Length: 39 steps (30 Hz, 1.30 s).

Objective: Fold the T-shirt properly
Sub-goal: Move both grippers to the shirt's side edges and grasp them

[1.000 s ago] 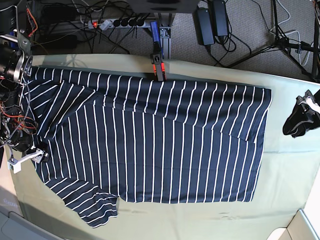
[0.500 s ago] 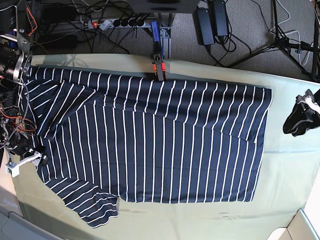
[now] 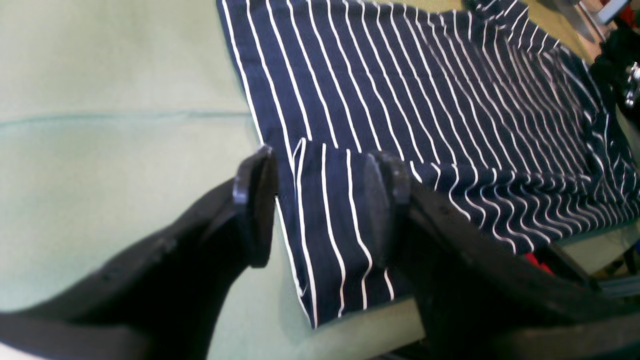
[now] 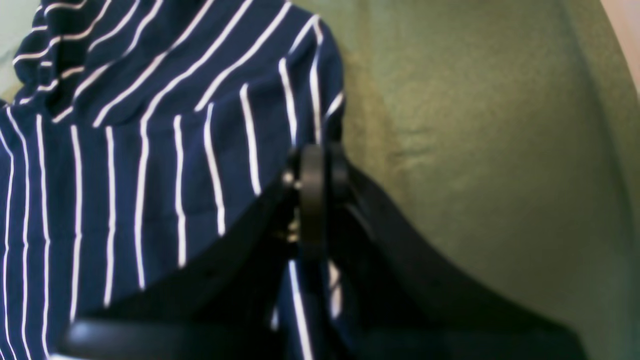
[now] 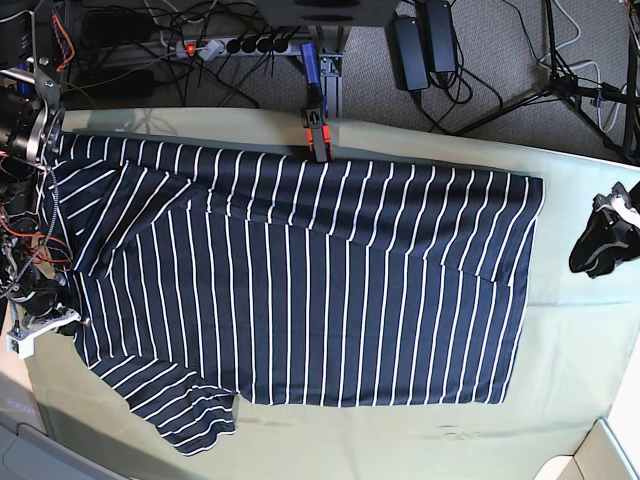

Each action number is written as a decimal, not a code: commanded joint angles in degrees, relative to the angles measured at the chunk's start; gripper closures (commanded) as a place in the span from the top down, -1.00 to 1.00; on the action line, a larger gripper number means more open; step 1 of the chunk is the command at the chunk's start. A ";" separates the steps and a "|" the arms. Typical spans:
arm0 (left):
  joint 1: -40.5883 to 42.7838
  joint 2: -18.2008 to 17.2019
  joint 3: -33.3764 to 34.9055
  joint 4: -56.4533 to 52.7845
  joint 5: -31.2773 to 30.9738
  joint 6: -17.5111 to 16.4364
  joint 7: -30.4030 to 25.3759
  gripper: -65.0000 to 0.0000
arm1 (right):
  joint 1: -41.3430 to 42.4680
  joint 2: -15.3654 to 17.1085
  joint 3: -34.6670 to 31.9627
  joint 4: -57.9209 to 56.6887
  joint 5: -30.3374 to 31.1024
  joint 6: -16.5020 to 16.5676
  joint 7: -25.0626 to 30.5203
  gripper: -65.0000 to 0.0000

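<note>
Now the soft navy-blue T-shirt with thin white stripes (image 5: 300, 280) lies partly folded across the pale green cloth-covered desk (image 5: 570, 360). My right gripper (image 4: 312, 200) is clamped shut on the shirt's edge at its sleeve end. My left gripper (image 3: 320, 200) hangs with jaws half open over the shirt's far corner, holding nothing. I judge another fold is starting; next, the left must pinch too. Beyond the shirt's upper edge, an orange clamp (image 5: 317, 135), then cables on carpet.

1. No text, label, brand, number or sign can be read in any view.
2. The T-shirt (image 5: 300, 280) carries only plain white stripes, no lettering.
</note>
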State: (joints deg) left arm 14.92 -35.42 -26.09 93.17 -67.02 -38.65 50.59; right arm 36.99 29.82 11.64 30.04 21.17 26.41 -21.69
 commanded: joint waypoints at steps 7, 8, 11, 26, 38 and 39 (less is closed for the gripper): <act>-4.57 -1.60 2.49 -7.82 4.35 -1.35 -5.84 -0.02 | 1.22 1.25 0.11 1.05 -1.46 -0.26 1.29 -1.00; -6.27 -1.60 3.78 -10.25 4.35 -1.35 -5.86 -0.02 | 1.25 1.25 0.11 1.05 -1.44 -0.24 1.29 -1.00; -12.79 -1.60 8.59 -18.32 4.35 -1.35 -5.86 -0.02 | 1.22 1.27 0.11 1.05 -1.44 -0.24 1.29 -1.00; -42.49 1.95 26.86 -49.53 10.80 -1.35 -10.16 -0.02 | 1.22 1.25 0.11 1.05 -1.42 -0.24 -1.31 -1.00; -52.72 5.49 28.61 -65.85 18.47 -1.35 -17.16 -0.02 | 1.22 1.25 0.11 1.05 -1.20 -0.24 -2.38 -1.00; -52.96 5.88 28.61 -65.85 18.47 -1.35 -17.16 -0.02 | 1.22 1.27 0.11 1.05 -1.22 -0.24 -2.38 -1.00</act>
State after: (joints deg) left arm -36.21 -28.86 2.72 26.63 -47.79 -39.03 34.35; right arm 36.51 29.80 11.60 30.06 19.44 26.41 -24.97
